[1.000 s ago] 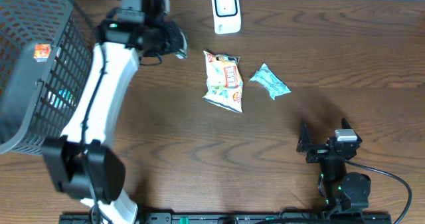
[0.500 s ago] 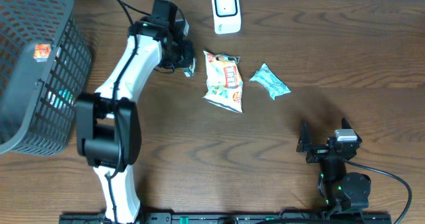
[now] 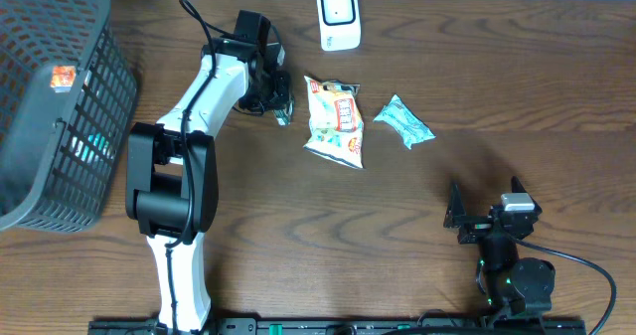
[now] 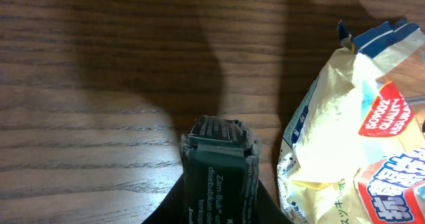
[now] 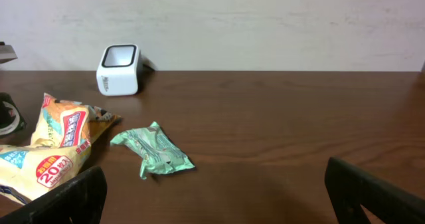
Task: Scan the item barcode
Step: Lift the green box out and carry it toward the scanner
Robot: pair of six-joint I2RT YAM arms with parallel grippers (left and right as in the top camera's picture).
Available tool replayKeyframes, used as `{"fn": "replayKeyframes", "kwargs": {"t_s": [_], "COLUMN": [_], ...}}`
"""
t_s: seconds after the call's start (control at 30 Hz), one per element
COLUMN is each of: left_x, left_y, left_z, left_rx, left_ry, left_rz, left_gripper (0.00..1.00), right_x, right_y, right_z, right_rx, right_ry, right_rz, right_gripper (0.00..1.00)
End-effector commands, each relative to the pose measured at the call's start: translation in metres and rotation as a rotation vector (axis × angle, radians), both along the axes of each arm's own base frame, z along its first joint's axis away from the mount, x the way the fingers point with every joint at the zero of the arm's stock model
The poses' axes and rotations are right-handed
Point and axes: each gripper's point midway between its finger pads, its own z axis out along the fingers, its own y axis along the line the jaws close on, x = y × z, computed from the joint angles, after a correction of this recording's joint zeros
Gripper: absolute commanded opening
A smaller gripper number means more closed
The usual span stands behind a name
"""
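My left gripper (image 3: 279, 100) is shut on a small dark green box (image 4: 219, 159) with white print, held low over the table just left of a yellow snack bag (image 3: 335, 121). The bag (image 4: 358, 137) fills the right side of the left wrist view. A white barcode scanner (image 3: 338, 17) stands at the table's back edge, beyond the bag, and shows in the right wrist view as the scanner (image 5: 118, 69). A crumpled green packet (image 3: 403, 122) lies right of the bag. My right gripper (image 3: 484, 212) rests open near the front right, with nothing between its fingers (image 5: 372, 194).
A dark grey mesh basket (image 3: 40, 106) stands at the far left with an orange-labelled item (image 3: 63, 76) inside. A black cable (image 3: 586, 265) runs from the right arm's base. Bare wood lies between the packets and the right gripper.
The left arm swung away from the basket and rightward, bringing the dark box down beside the snack bag. The right arm stayed still.
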Motion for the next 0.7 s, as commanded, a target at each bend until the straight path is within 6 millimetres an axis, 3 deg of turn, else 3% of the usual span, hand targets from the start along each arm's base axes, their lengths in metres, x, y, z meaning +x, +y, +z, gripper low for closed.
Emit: {"fn": "replayKeyframes", "kwargs": {"t_s": [0.0, 0.23, 0.3, 0.67], "left_x": [0.003, 0.010, 0.011, -0.006], "left_y": [0.002, -0.001, -0.002, -0.016], "left_z": [-0.001, 0.000, -0.001, -0.022], "left_rx": [0.012, -0.045, -0.057, -0.049], "left_ry": [-0.014, 0.021, 0.027, 0.056], "left_rz": [-0.015, 0.172, 0.202, 0.172], "left_gripper": [0.13, 0.13, 0.17, 0.17], "right_x": [0.000, 0.000, 0.000, 0.000], "right_y": [-0.001, -0.001, -0.001, -0.001], "right_z": [0.000, 0.000, 0.000, 0.000], "right_rx": [0.003, 0.003, 0.003, 0.003], "right_ry": [0.000, 0.000, 0.000, 0.000], "right_rz": [-0.004, -0.003, -0.003, -0.004], "right_gripper": [0.99, 0.99, 0.99, 0.99]}}
